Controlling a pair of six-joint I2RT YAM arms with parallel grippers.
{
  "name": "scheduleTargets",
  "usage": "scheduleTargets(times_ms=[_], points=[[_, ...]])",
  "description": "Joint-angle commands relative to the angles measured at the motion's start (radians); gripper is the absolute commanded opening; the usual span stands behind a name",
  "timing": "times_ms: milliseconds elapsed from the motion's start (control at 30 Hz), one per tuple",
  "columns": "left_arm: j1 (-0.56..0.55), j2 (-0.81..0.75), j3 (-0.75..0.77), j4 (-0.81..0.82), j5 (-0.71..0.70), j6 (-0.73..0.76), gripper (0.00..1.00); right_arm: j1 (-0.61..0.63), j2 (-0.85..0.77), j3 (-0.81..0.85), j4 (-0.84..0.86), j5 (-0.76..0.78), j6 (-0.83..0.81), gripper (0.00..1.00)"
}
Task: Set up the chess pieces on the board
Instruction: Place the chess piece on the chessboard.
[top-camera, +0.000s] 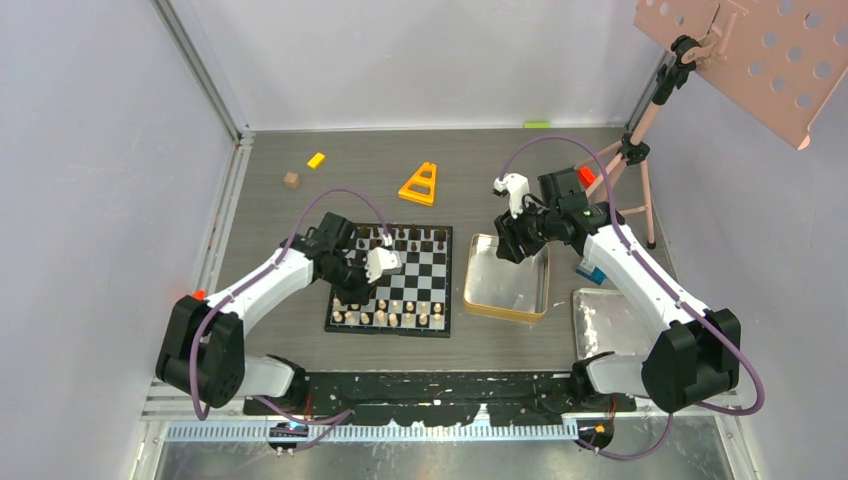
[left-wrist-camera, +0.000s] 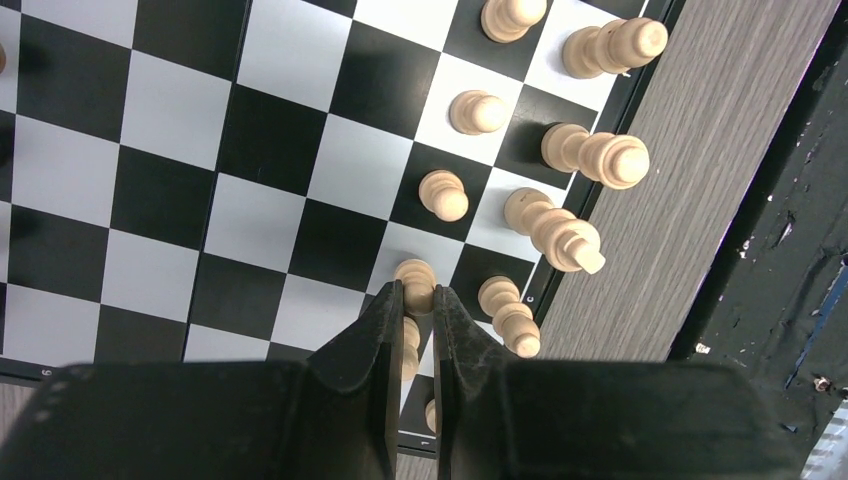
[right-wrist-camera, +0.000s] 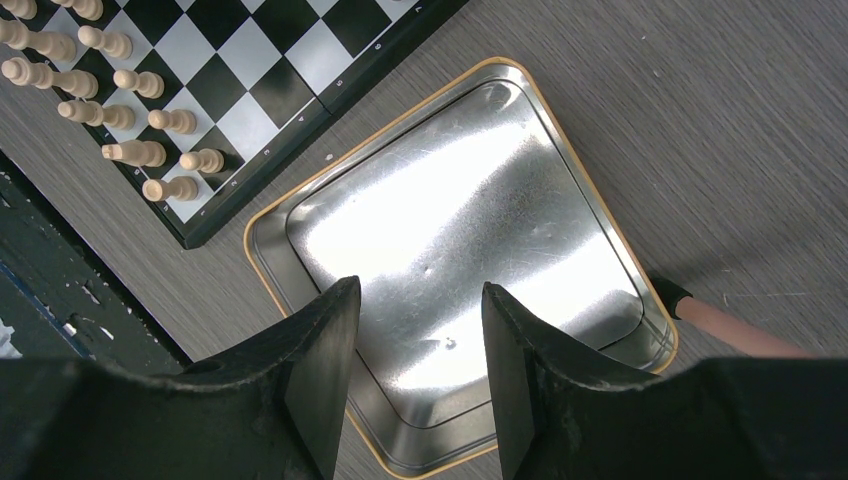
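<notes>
Board (top-camera: 420, 278) lies flat on the worktop (top-camera: 480, 180), between the two arms. Pale pieces (top-camera: 392, 318) stand in its two near rows. Dark pieces (top-camera: 415, 240) line the far edge.

Left end effector (left-wrist-camera: 415, 300) is over the near left corner of the board. Its fingers are almost together, clamped on a pale pawn (left-wrist-camera: 416, 275) in the second row. Whether the pawn's base touches its square cannot be told.

Right end effector (right-wrist-camera: 420, 300) hangs over the tin (right-wrist-camera: 262, 225), just right of the board, with fingers apart and gripping nothing.

Silver tray (top-camera: 610, 315) lies right of the tin. Beyond the board are an orange triangle (top-camera: 418, 186), a yellow block (top-camera: 316, 160) and a brown cube (top-camera: 291, 180).
</notes>
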Motion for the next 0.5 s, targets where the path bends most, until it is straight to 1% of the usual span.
scheduleTargets(times_ms=[0, 467], points=[[-0.012, -0.001, -0.01, 0.037, 0.012, 0.022, 0.06, -0.005, -0.002, 0.015, 0.005, -0.009, 0.001, 0.54], [-0.036, 0.025, -0.023, 0.056, -0.02, 0.02, 0.09, -0.005, 0.016, 0.019, -0.001, -0.016, -0.001, 0.54]])
